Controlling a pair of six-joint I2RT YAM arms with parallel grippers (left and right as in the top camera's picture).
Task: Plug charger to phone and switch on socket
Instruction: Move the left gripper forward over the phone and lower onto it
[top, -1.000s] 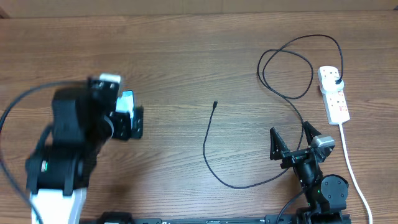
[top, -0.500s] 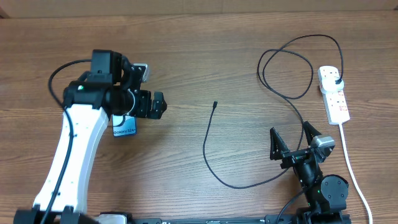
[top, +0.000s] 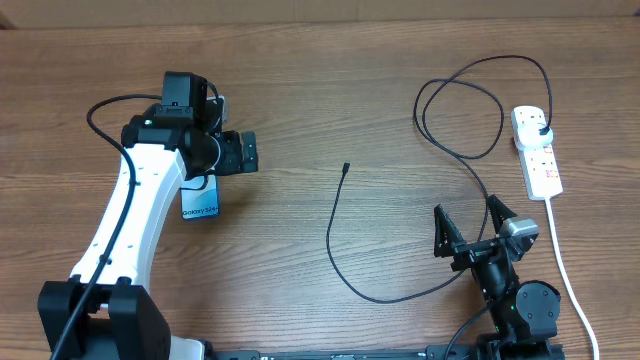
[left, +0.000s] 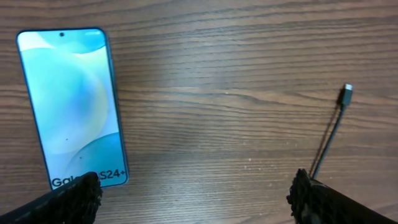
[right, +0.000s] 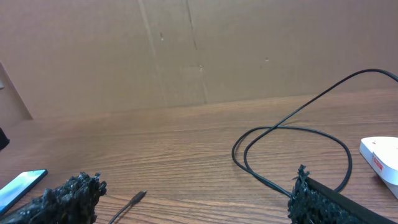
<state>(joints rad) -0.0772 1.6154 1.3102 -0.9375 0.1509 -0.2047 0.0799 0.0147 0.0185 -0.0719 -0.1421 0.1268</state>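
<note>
The phone (top: 200, 204) lies flat on the table with its light blue screen up, partly under my left arm; it also shows in the left wrist view (left: 71, 106). My left gripper (top: 243, 154) (left: 193, 202) is open and empty, just right of the phone. The charger's connector tip (top: 345, 168) (left: 346, 92) lies free at mid-table. Its black cable (top: 380, 297) curves right, loops, and its plug (top: 541, 130) sits in the white socket (top: 542, 165). My right gripper (top: 470, 228) (right: 189, 202) is open and empty, near the cable.
The socket's thick white cord (top: 565, 262) runs down the right edge past my right arm. The black cable loop (right: 292, 143) lies in front of my right gripper. A cardboard wall (right: 186, 56) stands behind the table.
My left arm has swung away from the near left, toward the far side and right. The phone still lies on the table. The right arm has not moved.
</note>
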